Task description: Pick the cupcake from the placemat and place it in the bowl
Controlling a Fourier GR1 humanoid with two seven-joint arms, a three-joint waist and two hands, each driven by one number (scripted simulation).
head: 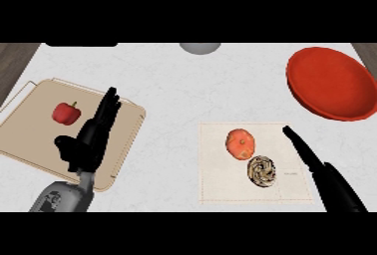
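Note:
A brown-and-cream swirled cupcake (262, 172) lies on the pale placemat (221, 187), just below an orange round fruit (242, 143). The red bowl (330, 83) stands at the far right, beyond the mat. My right hand (309, 157) reaches over the mat's right edge with straight fingers, a little to the right of the cupcake and not touching it. My left hand (92, 137) rests open over the tan cutting board (29, 124), fingers pointing up.
A red bell pepper (66, 113) lies on the cutting board at the left. A grey round object (199, 48) sits at the counter's far edge, with a dark strip (81, 44) to its left. White counter lies between board and mat.

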